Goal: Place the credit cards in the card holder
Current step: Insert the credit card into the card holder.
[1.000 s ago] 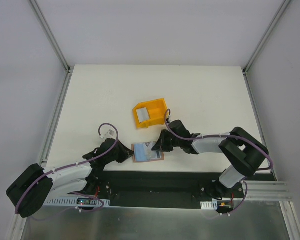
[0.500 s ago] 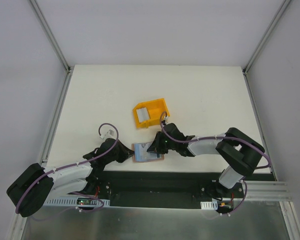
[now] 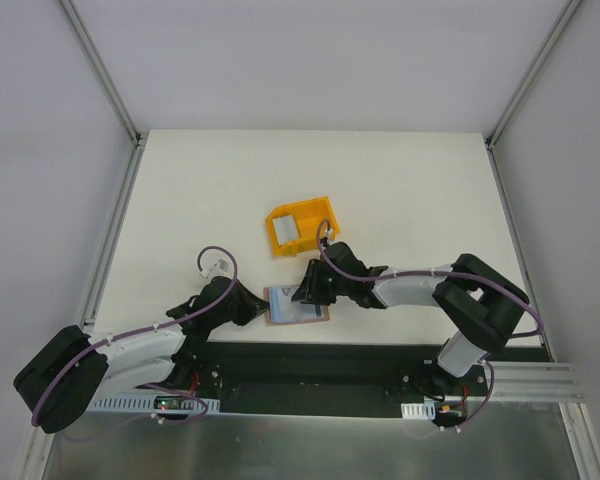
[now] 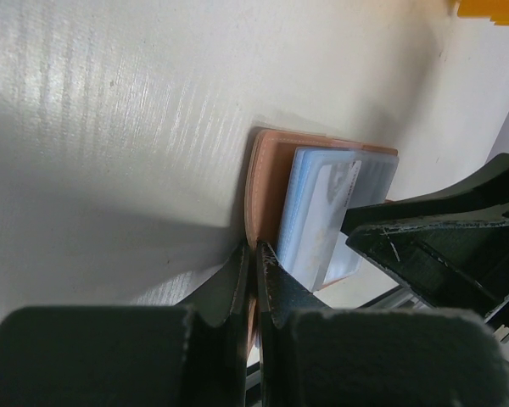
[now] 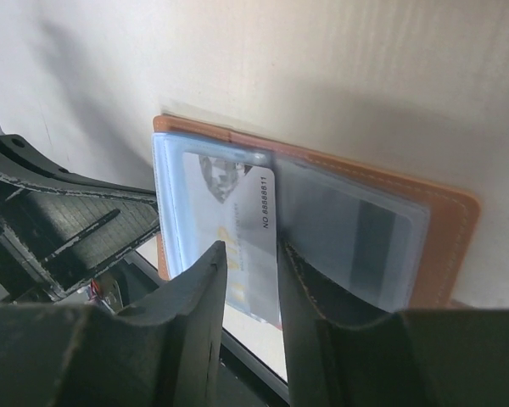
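Brown leather sits nearest me: the card holder [image 3: 300,312] lies opened flat at the near edge of the counter [image 3: 230,180], just beyond the arm bases. My left hand [image 4: 256,254] comes in from about 8 o'clock and is clamped together on the holder's left rim. I judge that grip is there to pin the holder so it cannot slide while a card is worked in.

From 3 o'clock my right hand [image 5: 253,253] hangs low over the open holder with its jaws a little apart. Between them I see a pale credit card [image 5: 246,203] lying flat at the clear sleeve [image 5: 348,229]. With the jaws parted and nothing pinched, I read the card as lying free rather than gripped. How far it has gone into the sleeve I cannot tell.

Farther out, at 12 o'clock from the holder and near my right wrist, the yellow bin [image 3: 315,215] stands with a second credit card [image 3: 288,230] in it. That looks like the supply, so my next reach would likely go there.
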`<state>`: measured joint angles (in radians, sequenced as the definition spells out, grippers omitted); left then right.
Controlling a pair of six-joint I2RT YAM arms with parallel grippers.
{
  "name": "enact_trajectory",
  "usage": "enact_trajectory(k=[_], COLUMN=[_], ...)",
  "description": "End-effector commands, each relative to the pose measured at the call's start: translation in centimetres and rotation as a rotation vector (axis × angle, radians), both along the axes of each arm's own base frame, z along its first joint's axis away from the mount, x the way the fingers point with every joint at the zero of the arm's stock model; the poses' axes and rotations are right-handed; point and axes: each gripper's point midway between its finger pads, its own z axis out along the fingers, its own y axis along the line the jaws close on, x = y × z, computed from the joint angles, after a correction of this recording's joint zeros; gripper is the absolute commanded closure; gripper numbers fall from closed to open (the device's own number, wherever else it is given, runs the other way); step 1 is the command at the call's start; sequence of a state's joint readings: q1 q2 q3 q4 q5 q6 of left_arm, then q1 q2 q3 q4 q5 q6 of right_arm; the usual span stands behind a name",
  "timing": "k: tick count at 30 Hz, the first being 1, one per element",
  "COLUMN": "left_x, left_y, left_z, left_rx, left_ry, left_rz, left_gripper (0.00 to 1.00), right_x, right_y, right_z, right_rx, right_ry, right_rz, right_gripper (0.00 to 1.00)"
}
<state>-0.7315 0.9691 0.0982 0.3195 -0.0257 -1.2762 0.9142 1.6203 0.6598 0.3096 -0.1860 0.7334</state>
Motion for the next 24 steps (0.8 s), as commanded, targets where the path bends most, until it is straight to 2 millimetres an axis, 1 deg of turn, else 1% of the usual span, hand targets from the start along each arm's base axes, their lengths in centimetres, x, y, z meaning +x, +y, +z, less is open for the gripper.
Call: enact_trajectory(k=[1, 5, 11, 16, 20, 24], left_x=[-1.3, -1.2, -0.9, -0.8, -0.8, -0.8], left_y=[1.2, 1.1, 1.0, 0.7, 0.7, 0.8], left_z=[-2.1, -1.9, -1.6, -1.4, -1.4, -1.4], left_rx=[0.066, 0.062, 0.069, 0.07, 0.071, 0.069], left_ry=[0.074, 0.063, 0.051, 0.05, 0.054, 0.051], left_rz=[-0.004, -0.007, -0.013, -0.023, -0.027, -0.022], left_gripper=[1.0, 1.0, 1.0, 1.0, 1.0, 1.0], right_x=[-0.4, -0.7, -1.3, -1.6, -1.7, -1.4], right_y=[1.4, 1.6, 3.1, 4.2, 4.0, 3.7], right_z=[0.4, 0.6, 2.0, 1.9, 1.4, 1.4], right_rx=[-0.017, -0.097, -0.082, -0.069, -0.083, -0.088], right_ry=[-0.018, 0.01, 0.024, 0.039, 0.045, 0.038], right_rz=[0.074, 0.101, 0.134, 0.181, 0.177, 0.169], right_gripper=[0.68, 0.7, 0.73, 0.75, 0.76, 0.77])
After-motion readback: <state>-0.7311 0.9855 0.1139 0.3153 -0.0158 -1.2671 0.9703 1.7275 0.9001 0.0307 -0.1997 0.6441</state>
